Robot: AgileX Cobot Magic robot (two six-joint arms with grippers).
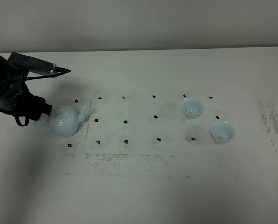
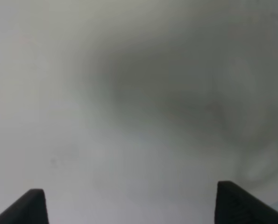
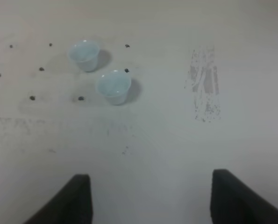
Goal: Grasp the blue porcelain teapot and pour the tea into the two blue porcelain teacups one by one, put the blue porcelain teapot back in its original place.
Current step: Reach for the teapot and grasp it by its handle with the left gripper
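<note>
The pale sky-blue glossy round-bodied porcelain teapot point(image 1: 64, 120) stands upright at about 9 o'clock on the white tabletop point(image 1: 143, 186), which is marked with a grid of small black dots. Its lid is on and its short spout points toward 2 o'clock. The two small pale-blue handleless porcelain teacups stand well apart from it at about 3 o'clock. The far teacup point(image 1: 193, 107) sits at roughly 10 o'clock of the near teacup point(image 1: 222, 132), and the two are close but not touching. I cannot tell whether either holds tea.

The left gripper point(image 2: 129, 193) has its jaws spread wide with nothing clamped between them. In the high view its dark arm crowds the teapot's 9 o'clock side, where the loop handle is, and that handle is mostly in view below the gripper. The left wrist view is too blurred to show what lies ahead. The right gripper point(image 3: 150, 179) also stands open and empty, looking down on the teacups.

The step in hand looks like taking hold of the teapot. To do it well, the jaws should straddle the handle squarely, one finger through or on each side of the loop, before they close. Glazed porcelain is slippery and the pot is heavy toward the spout, so a shallow or off-centre pinch may let it swing. The lift should be straight up and level, so the lid stays seated.
</note>
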